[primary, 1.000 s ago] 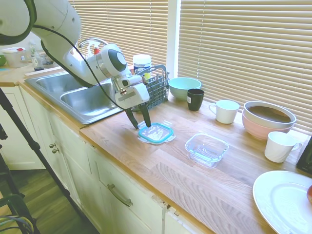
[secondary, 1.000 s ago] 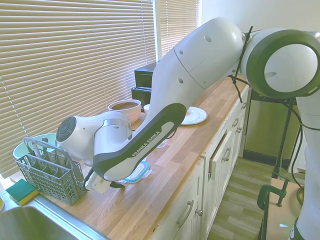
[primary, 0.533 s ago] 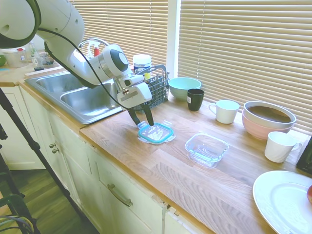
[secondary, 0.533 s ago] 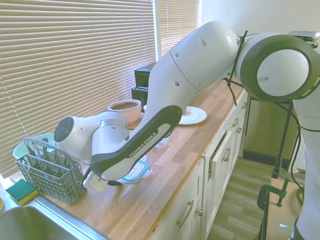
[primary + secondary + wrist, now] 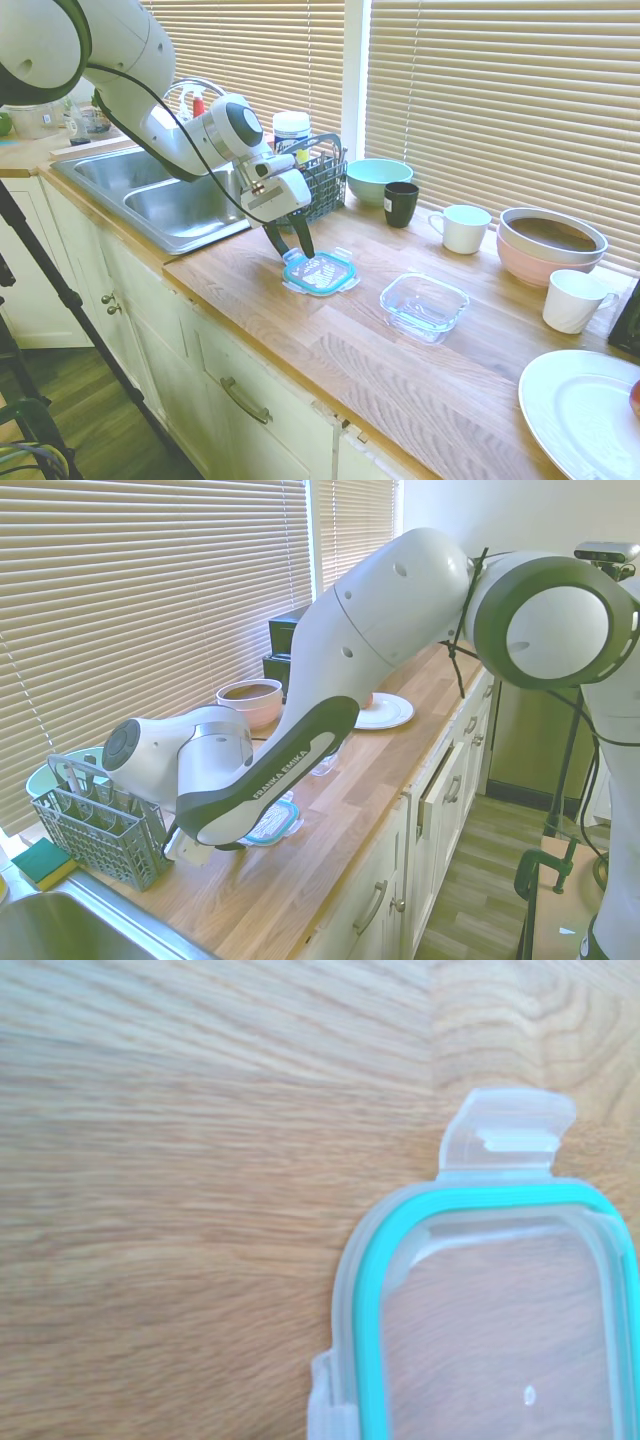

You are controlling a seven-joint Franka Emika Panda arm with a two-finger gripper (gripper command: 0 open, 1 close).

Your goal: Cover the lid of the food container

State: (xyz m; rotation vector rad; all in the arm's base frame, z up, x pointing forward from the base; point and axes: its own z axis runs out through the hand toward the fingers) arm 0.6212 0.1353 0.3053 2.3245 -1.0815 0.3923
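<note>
The lid (image 5: 320,272), clear with a teal rim and snap tabs, lies flat on the wooden counter (image 5: 330,350). My gripper (image 5: 294,254) stands open over the lid's sink-side edge, fingertips down close to the counter. The food container (image 5: 424,303), a shallow clear glass dish, sits uncovered a hand's width to the right of the lid. In the wrist view one corner of the lid (image 5: 500,1290) and a tab (image 5: 510,1135) show on bare wood. In the second exterior view the lid (image 5: 270,823) peeks out behind the arm, and the fingers are hidden.
A steel sink (image 5: 160,195) lies left of the gripper. Behind it stand a grey cutlery basket (image 5: 322,180), a light-green bowl (image 5: 378,180) and a black cup (image 5: 401,204). Further right are a white mug (image 5: 464,228), a pink bowl (image 5: 551,245) and a plate (image 5: 585,415).
The gripper has shifted slightly toward the lid and settled over its sink-side edge, still open. Lid and container have not moved.
</note>
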